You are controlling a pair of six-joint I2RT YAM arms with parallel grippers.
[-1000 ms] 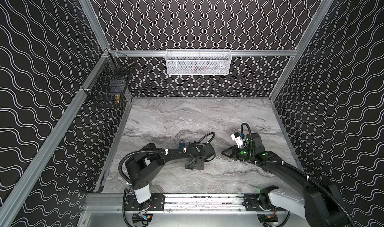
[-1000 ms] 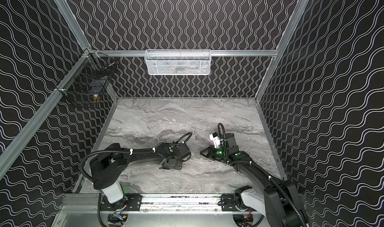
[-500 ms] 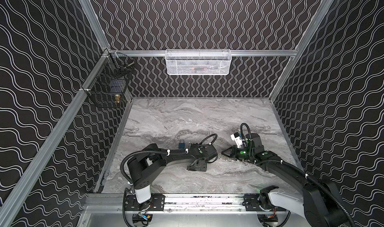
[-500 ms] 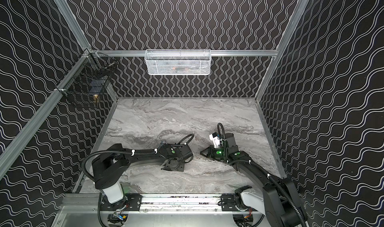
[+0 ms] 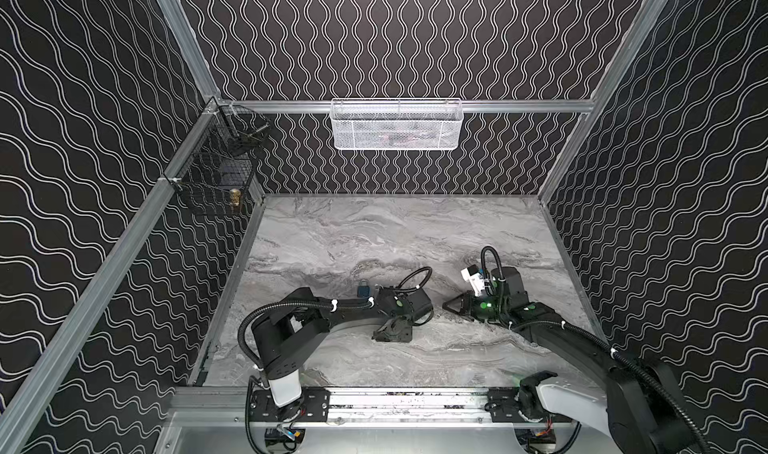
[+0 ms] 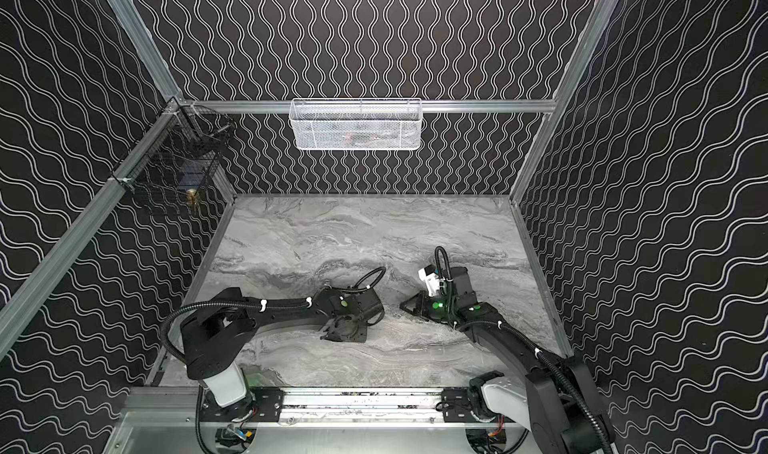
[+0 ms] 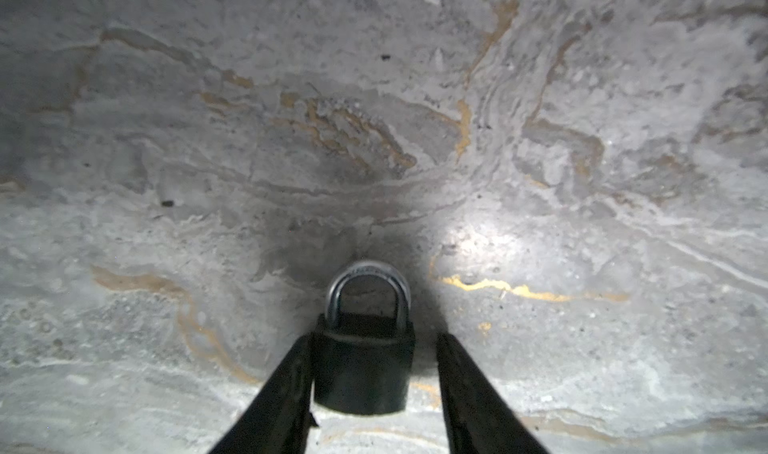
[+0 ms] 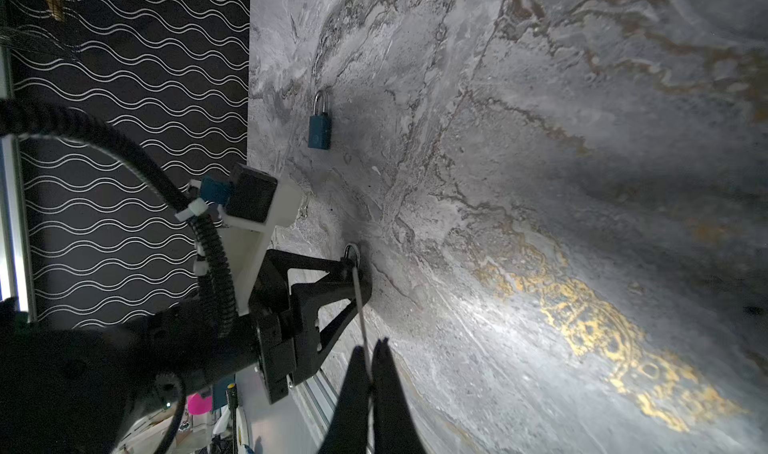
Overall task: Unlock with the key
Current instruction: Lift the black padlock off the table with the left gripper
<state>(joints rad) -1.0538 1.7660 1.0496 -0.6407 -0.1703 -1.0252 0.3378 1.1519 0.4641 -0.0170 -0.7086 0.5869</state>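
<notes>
Low over the desk [image 5: 374, 231], in a top view, the left claw [image 5: 392, 333] hovers with a blue padlock [image 5: 363, 288] lying near, behind it. Left wrist view: its half-open fingers [image 7: 286, 389] straddle a dark padlock [image 7: 361, 368], one touching. Right wrist view: the right claw [image 8: 371, 348] pinches the key [image 8: 360, 306].

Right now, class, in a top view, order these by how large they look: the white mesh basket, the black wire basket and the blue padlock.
Largest, unranked: white mesh basket and black wire basket, similar in spread.
Smallest by far: blue padlock; the left arm may hide its lower edge.
</notes>
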